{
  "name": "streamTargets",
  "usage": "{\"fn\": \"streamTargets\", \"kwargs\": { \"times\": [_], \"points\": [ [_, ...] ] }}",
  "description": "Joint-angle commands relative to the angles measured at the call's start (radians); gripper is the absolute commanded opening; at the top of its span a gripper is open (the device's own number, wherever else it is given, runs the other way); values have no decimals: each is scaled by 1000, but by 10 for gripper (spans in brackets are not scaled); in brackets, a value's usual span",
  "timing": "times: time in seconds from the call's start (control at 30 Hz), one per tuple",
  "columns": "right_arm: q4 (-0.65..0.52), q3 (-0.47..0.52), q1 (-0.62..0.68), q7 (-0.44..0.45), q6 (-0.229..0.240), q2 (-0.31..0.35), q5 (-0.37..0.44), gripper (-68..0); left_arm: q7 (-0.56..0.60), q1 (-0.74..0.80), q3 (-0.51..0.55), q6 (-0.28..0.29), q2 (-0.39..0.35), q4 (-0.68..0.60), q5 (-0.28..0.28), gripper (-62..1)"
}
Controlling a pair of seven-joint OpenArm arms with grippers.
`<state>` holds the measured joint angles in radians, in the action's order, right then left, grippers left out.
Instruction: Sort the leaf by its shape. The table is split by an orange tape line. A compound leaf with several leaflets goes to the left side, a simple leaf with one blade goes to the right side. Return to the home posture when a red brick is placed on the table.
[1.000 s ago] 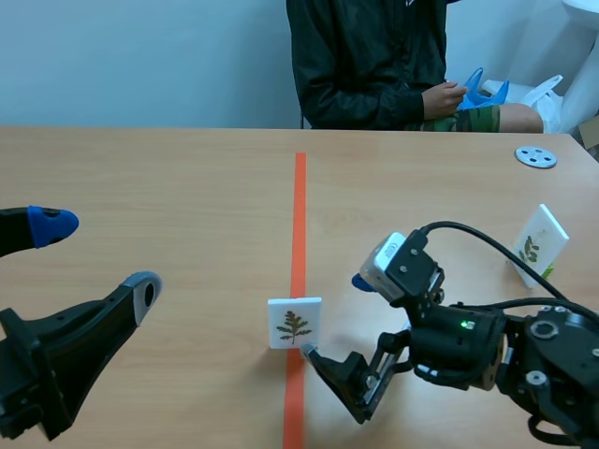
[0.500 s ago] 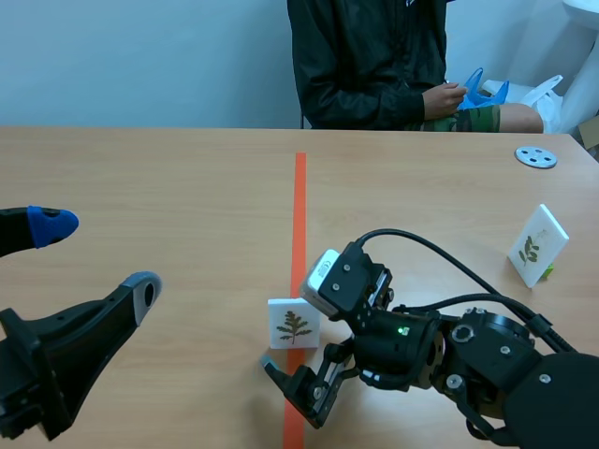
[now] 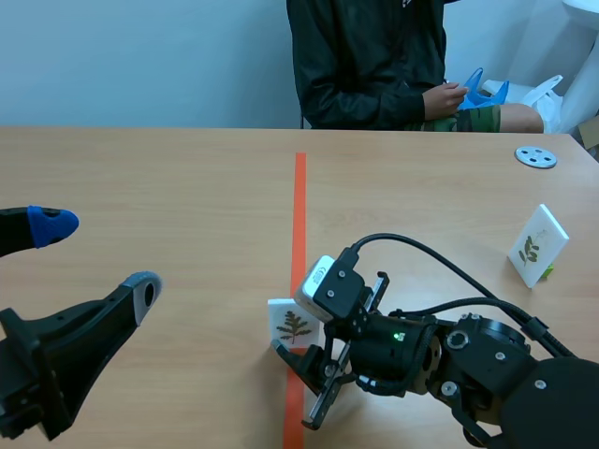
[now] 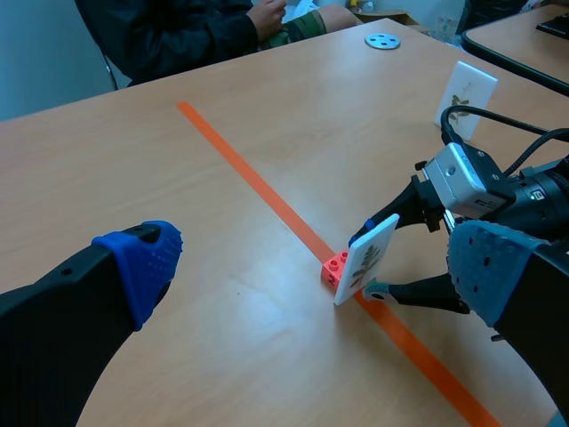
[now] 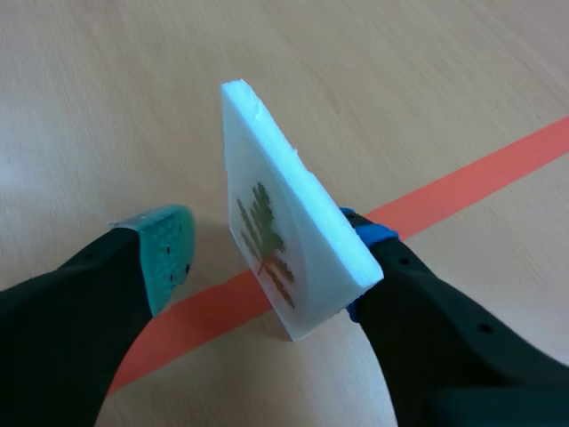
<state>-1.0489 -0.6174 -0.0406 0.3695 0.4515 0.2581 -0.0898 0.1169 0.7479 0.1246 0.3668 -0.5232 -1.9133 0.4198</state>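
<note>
The leaf card [image 3: 294, 323] stands on the orange tape line [image 3: 299, 206], near the middle, between the spread fingers of the right gripper [image 5: 267, 253], which should close squarely on both flat faces, without tipping it, before carrying this seemingly compound leaf left.

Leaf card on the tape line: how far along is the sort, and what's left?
Done: the far card already stands on the right side. In hand: the right gripper straddles the centre card on the tape line, fingers open either side, not yet clamped. Its leaf looks compound, so what's left is closing, carrying it to the left side and releasing. The left gripper hangs open, idle.
</note>
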Motion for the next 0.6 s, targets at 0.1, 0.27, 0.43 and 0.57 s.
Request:
{"fn": "streamTargets", "kwargs": {
  "times": [0.1, 0.27, 0.43, 0.57],
  "points": [
    [-4, 5, -3, 18, -37, 5, 10, -479, 14, -3, -4, -5, 3, -12, 6, 14],
    [-4, 5, -3, 18, -37, 5, 10, -575, 14, -3, -4, -6, -10, -12, 5, 14],
    [-4, 6, -3, 18, -37, 5, 10, -646, 14, -3, -4, -6, -10, -12, 3, 14],
    [-9, 13, -3, 44, -37, 8, 10, -660, 14, -3, -4, -6, -10, -12, 3, 14]
  ]
}}
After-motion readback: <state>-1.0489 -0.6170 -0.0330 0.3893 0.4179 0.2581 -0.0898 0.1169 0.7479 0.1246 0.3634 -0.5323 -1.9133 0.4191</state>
